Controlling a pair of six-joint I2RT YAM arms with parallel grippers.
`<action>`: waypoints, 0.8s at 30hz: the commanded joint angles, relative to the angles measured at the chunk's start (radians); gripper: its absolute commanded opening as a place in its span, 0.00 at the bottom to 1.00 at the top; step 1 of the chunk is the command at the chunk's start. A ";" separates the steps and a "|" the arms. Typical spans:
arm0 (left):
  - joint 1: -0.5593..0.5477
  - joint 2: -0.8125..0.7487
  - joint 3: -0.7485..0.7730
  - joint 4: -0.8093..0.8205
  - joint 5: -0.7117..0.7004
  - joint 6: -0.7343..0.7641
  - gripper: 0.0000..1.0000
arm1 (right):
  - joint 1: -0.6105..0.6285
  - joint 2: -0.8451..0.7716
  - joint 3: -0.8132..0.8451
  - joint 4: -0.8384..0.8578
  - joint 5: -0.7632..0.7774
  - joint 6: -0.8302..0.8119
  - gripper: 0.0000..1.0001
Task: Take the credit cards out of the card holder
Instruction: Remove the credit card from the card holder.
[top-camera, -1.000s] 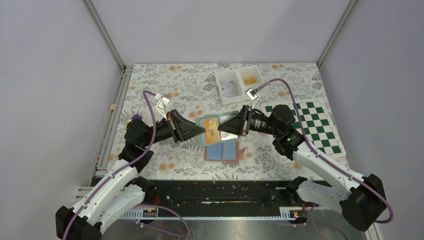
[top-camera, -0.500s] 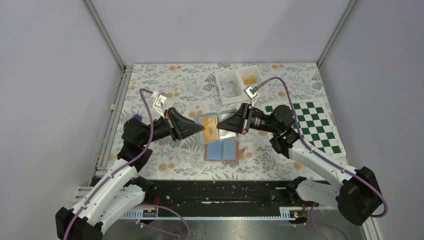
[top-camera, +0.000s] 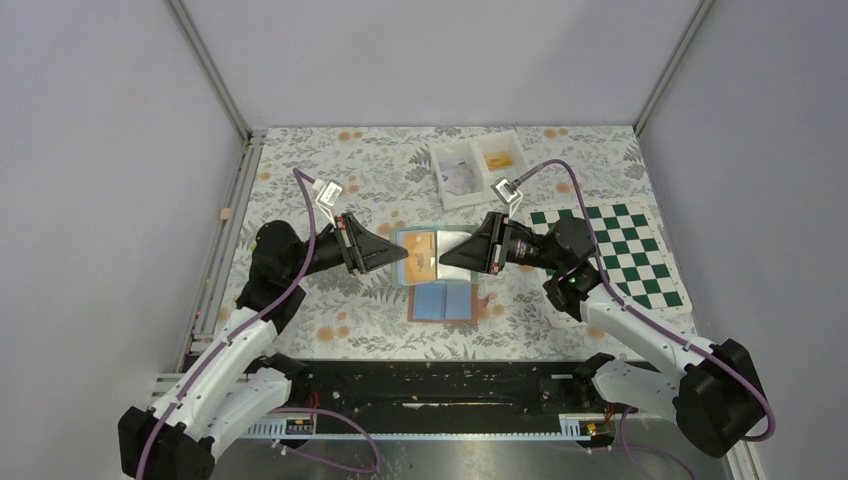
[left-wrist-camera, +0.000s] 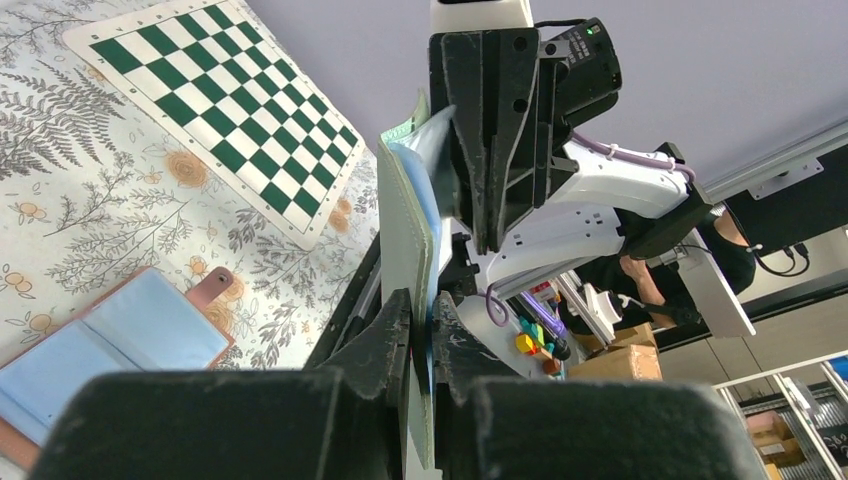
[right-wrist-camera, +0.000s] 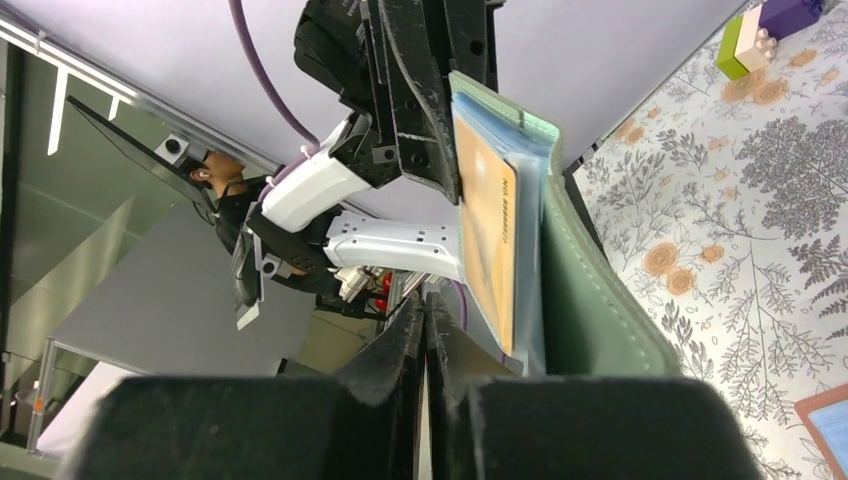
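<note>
- One green card holder, raised off the counter: my left claw clamps its edge.
- My right claw is pinched shut beside its orange card.

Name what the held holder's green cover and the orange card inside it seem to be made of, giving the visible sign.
Green cover: probably leather or faux leather, matte, with a stitched line along its edge. Orange card: likely plastic, thin, flat and smooth, with a row of small digits; embossed or printed, cannot tell.
</note>
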 joint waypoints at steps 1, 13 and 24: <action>0.003 -0.015 -0.003 0.111 0.027 -0.045 0.00 | -0.004 -0.021 0.020 -0.040 -0.003 -0.028 0.18; 0.003 0.009 -0.014 0.170 0.030 -0.089 0.00 | -0.004 0.060 0.032 0.012 0.035 0.047 0.35; 0.004 0.029 -0.021 0.190 0.033 -0.098 0.00 | -0.003 0.150 0.055 0.209 -0.007 0.155 0.30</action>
